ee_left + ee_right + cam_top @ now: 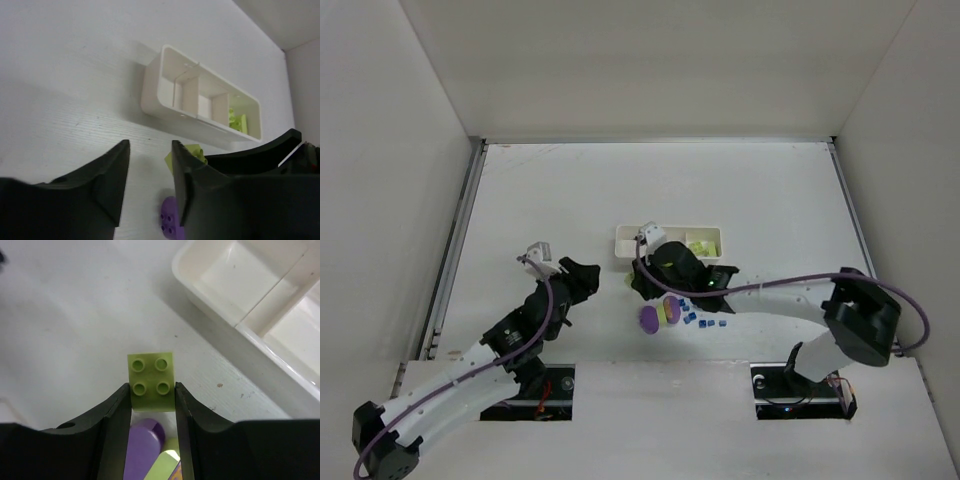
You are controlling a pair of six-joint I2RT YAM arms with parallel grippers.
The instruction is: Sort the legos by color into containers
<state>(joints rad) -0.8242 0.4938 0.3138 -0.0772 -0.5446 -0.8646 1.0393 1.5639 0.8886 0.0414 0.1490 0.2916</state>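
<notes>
r gripper has a yellow-green block, l gripper has nothing

my right gripper [151,390] is closed on a yellow-green block [151,372]. both fingers [116,415] press its sides, studs up, front half sticking out past the tips. can't tell if it's lifted or sitting on the table [75,315]. in the gap behind the block i see the purple piece [142,450] w/ a loose yellow-green block [165,465] just beside it. the tray [200,292] is up & to the right in my wrist cam, near the held block but not touching it.

my left gripper [150,150] is partly open, narrow gap, nothing in it, only table & part of the purple piece seen btwn the fingers. it points toward the tray.

top cam: the tray lies l-to-r across the mid table, w/ yellow-green blocks [700,245] in its right-end compartment. the purple piece & loose yellow-green block lie just in front of the tray. the dark-blue bricks [705,321] sit in a short row to their right. all of these are on the table, outside the tray.
</notes>
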